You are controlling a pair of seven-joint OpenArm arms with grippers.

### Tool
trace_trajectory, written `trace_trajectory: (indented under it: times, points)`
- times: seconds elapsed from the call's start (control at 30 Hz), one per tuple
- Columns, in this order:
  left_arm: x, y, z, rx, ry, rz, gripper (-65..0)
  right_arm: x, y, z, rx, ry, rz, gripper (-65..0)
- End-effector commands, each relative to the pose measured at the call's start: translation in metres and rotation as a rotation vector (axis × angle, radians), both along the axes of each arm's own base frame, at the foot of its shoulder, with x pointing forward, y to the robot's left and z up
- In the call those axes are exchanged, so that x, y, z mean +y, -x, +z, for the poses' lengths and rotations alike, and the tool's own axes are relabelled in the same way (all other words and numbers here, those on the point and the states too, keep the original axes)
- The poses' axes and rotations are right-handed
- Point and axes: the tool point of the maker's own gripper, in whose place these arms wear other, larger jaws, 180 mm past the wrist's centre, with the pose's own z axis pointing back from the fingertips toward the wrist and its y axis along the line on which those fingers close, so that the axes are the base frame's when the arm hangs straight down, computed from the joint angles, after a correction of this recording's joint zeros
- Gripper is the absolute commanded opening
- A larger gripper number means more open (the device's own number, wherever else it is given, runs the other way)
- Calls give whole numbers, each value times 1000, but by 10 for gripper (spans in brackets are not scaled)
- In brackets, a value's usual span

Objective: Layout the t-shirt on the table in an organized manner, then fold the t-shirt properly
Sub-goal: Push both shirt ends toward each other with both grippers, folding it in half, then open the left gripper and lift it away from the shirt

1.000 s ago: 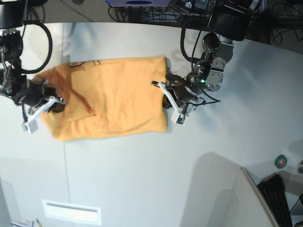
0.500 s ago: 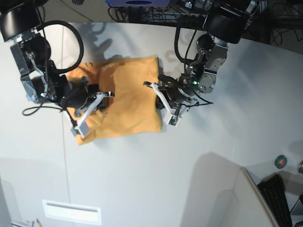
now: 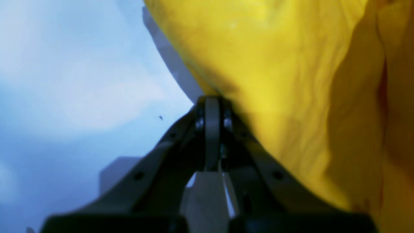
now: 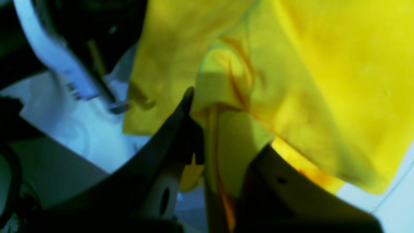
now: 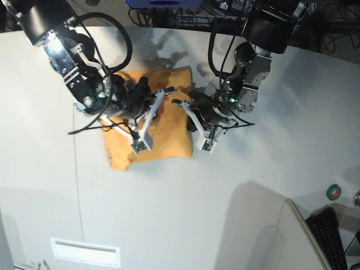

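T-shirt (image 5: 169,140) lay doubled over; right gripper (image 5: 147,115) reached across it, left gripper (image 5: 194,121) at its edge, both pinching cloth, bare table (image 5: 185,214) around.

Legible text, labels, brands, numbers: none that I can read in any view. The t-shirt (image 5: 169,140) bunched between my grippers shows plain orange-yellow cloth with no print I can make out, and the table (image 5: 253,169) carries no readable marking. A small round green-and-red item (image 5: 333,192) near the table's edge is too small to read.
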Motion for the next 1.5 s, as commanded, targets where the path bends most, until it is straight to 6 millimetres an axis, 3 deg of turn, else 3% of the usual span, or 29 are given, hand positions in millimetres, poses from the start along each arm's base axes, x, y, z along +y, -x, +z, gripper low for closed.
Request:
trace_trajectory:
  times: [0.0,0.17,0.37,0.47,0.5,0.6,0.63,0.67,0.83,1.0,1.13,1.27,1.37,1.47]
  points:
    - [0,-8,7,-22,1,3,-650,8,-15,15,-62,-16,1,-650]
    - [-2,-8,7,-22,4,3,-650,25,-22,16,-118,55,55,-650]
    - [1,-7,7,-22,2,7,-650,22,-26,-4,-74,96,45,-650]
    - [6,-5,10,-32,3,10,-650,29,-27,-3,-68,85,45,-650]
    - [13,-1,10,-34,-7,11,-650,30,-27,-3,-69,83,44,-611]
    - [33,11,17,-57,-34,8,-650,32,-26,-3,-69,79,49,-321]
    - [46,16,19,-60,-43,32,-650,37,-25,-2,-70,68,53,-252]
    - [59,20,21,-63,-42,64,-650,40,-24,-1,-68,62,53,-230]
    - [136,38,43,-58,-4,277,-650,48,-25,2,-71,48,56,-333]
    - [184,51,69,-45,4,369,-650,57,-27,3,-73,42,69,-344]
    - [196,53,81,-71,-8,383,-650,83,-11,5,-97,61,191,-356]
    - [196,54,80,-67,-8,383,-650,86,-13,7,-164,134,237,-452]
    - [197,54,79,-66,-10,388,-650,86,-9,7,-202,193,252,-473]
    - [205,56,76,-56,-17,406,-650,90,-4,31,-282,180,246,-480]
